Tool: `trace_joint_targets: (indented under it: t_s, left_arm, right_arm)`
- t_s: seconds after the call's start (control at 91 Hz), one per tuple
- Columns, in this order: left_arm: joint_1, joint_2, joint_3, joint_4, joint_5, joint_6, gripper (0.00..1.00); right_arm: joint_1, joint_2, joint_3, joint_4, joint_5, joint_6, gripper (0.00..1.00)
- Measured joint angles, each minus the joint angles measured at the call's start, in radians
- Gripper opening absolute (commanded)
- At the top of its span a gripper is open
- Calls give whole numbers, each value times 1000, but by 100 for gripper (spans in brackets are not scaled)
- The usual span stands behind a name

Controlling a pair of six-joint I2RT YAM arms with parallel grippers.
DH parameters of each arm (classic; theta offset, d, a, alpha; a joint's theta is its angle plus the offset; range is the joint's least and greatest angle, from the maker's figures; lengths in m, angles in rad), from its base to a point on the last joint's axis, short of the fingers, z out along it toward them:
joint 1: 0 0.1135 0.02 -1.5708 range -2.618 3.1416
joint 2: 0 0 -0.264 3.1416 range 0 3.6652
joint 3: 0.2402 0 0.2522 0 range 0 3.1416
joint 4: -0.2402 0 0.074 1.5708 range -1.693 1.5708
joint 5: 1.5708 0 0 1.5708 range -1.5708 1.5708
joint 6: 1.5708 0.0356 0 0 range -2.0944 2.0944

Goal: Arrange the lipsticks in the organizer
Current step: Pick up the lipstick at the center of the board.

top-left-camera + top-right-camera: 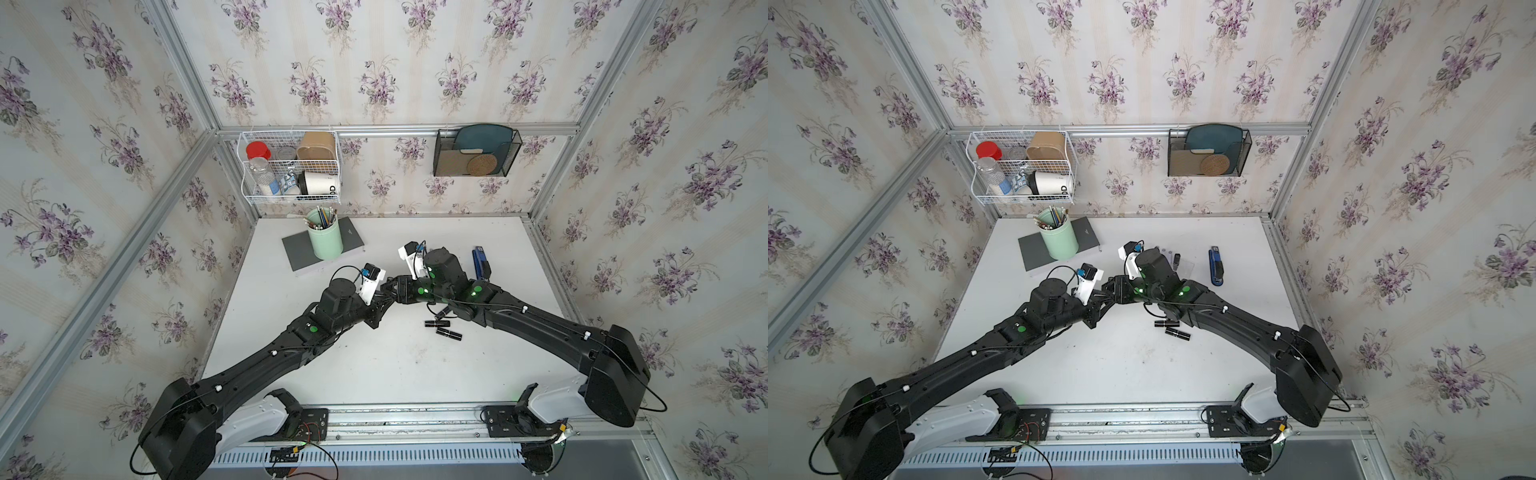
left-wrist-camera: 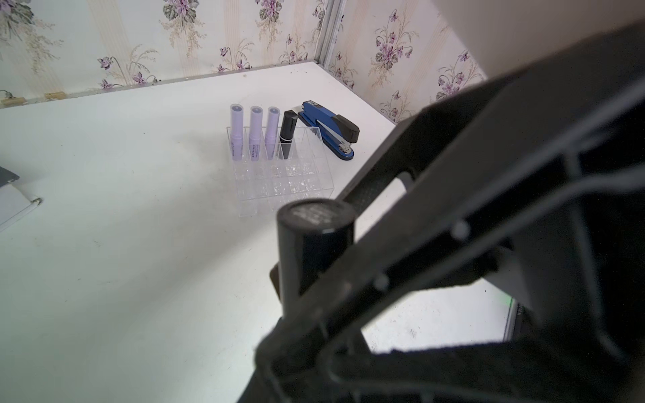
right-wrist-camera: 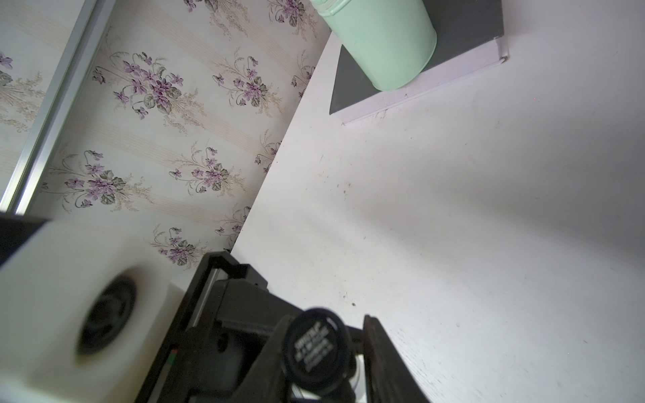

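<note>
Centrally, a black lipstick [image 2: 314, 244] stands about upright above the table [image 1: 374, 365], at the spot where the two claws meet tip to tip in both top views. The left gripper [image 1: 383, 298] is closed narrow on this tube. The right gripper [image 1: 390, 287] faces it from the opposite side. In the right wrist view two fingers [image 3: 378, 349] flank the tube's printed end, with a sliver of light beside one, so whether this claw clamps cannot be told.

The organizer [image 2: 289, 190], a clear gridded tray, sits on the table beyond the meeting point. In the top views the right arm partly hides it. One outer row holds three lilac lipsticks [image 2: 256, 134] upright in neighbouring cells. A stowed lipstick [image 2: 288, 134], black, stands in the next cell, at the end nearer the stapler [image 2: 330, 131].

Three loose lipsticks [image 1: 437, 323], all black, lie close together on the table beside the right forearm, apart from the organizer.

The blue stapler lies just beside the organizer. Farther off, a mint cup [image 1: 325, 241] of pens stands on a grey notebook [image 1: 297, 249] near the back wall. A wire basket [image 1: 291, 166] and a black mesh rack [image 1: 476, 151] hang on that wall.
</note>
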Motion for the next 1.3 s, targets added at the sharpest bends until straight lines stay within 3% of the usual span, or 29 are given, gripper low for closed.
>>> trace_joint_targets:
  t_s: [0.066,0.242,0.352,0.495,0.692,0.945,1.099,1.297]
  left_arm:
    - [0,4,0,0,1,-5,1]
    - [0,1,2,0,-2,-18,45]
    - [3,-48,-6,1,-14,-45,63]
    - [47,-136,-24,-52,-51,-52,64]
    - [159,-244,-57,-154,-82,-56,63]
    - [183,-223,-62,-172,-77,-66,61]
    - [188,-215,-63,-172,-72,-71,61]
    - [201,-228,-67,-171,-70,-79,59]
  right_arm:
    - [0,-3,-4,-3,13,-17,20]
    - [3,-23,-42,49,38,-29,13]
    - [2,-63,-92,152,100,-61,12]
    - [3,-120,-225,357,222,-212,11]
    - [85,-152,-464,713,420,-576,12]
    - [124,-122,-538,989,554,-863,12]
    - [92,-75,-502,975,602,-863,10]
    - [-192,-18,-317,667,631,-574,7]
